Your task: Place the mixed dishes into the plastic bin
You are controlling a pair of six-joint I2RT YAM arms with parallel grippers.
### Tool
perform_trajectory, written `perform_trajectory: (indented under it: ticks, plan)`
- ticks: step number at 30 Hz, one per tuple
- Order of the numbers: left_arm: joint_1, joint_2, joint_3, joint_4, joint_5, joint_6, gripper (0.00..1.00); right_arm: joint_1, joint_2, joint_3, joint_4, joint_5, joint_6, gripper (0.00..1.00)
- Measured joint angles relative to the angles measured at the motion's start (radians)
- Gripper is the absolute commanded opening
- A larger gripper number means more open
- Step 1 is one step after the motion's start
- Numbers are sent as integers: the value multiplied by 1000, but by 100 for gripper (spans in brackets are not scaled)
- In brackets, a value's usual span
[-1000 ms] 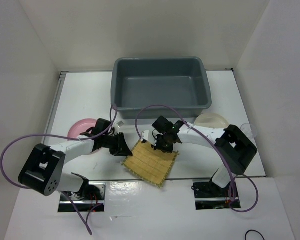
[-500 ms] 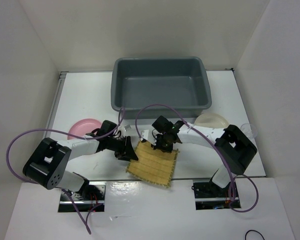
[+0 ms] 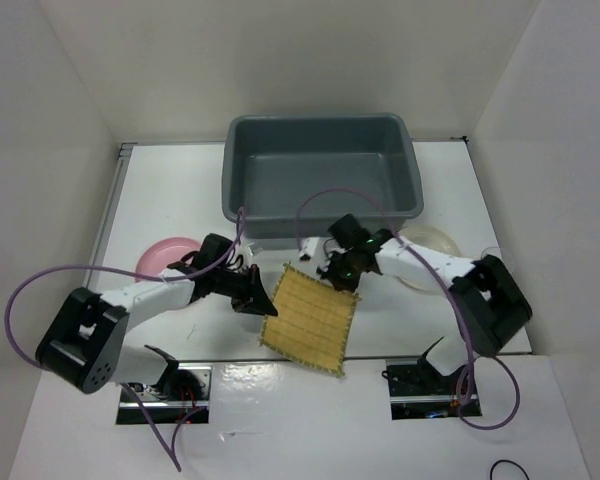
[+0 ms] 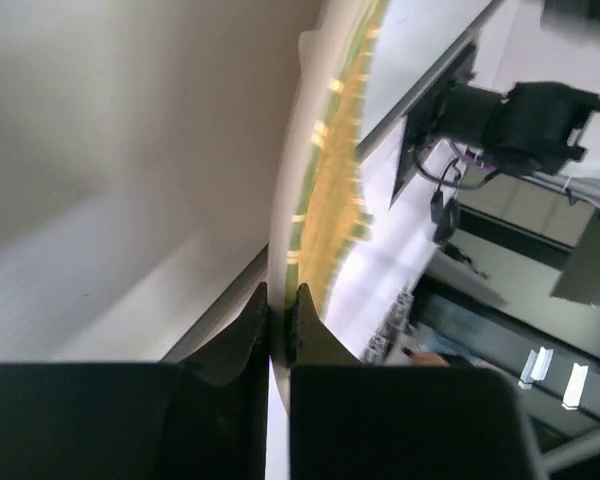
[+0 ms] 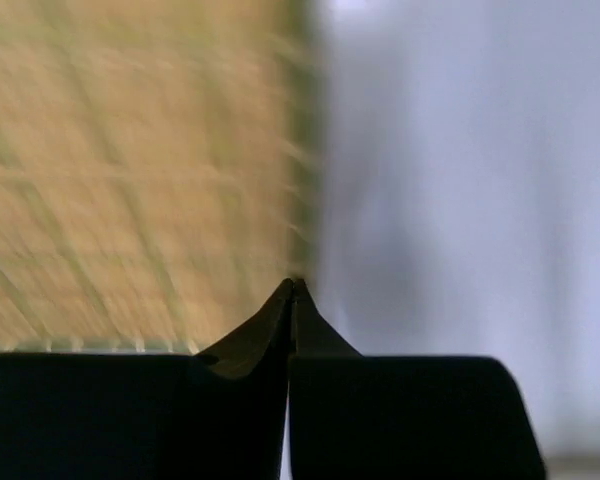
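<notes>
The yellow woven mat point(image 3: 310, 318) lies in front of the plastic bin point(image 3: 320, 175), between both arms. My left gripper point(image 3: 264, 303) is shut on the mat's left edge. In the left wrist view, the mat point(image 4: 342, 130) runs edge-on out from between the pinching jaws of the left gripper point(image 4: 282, 300). My right gripper point(image 3: 333, 274) is shut, its tips point(image 5: 295, 286) meeting the edge of the blurred mat point(image 5: 130, 170); I cannot tell whether anything is pinched. The pink plate point(image 3: 164, 255) lies at the left, the cream plate point(image 3: 428, 243) at the right, and the clear cup point(image 3: 501, 259) beyond it.
White walls close in the table on the left, back and right. Purple cables loop over both arms point(image 3: 40, 285). The arms' base plates point(image 3: 420, 385) sit at the near edge. The bin holds nothing visible.
The left gripper shut on the mat's left edge. The right arm shifted right and toward the bin. The mat turned and shifted slightly.
</notes>
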Motion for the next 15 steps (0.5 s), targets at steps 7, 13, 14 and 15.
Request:
perform_trajectory:
  ticks: [7,13,14,15]
  plan:
    - [-13,-235,164,-108,-32,23,0,-393,-479,-13,-22,29,2,0]
    - [-5,-265,395,-138,-18,-44,0,-588,-666,7,-109,39,13,0]
    - [2,-256,442,-146,-12,-54,0,-629,-687,1,-115,53,22,4]
    - [10,-240,488,-149,-6,-62,0,-674,-726,-20,-110,77,35,13]
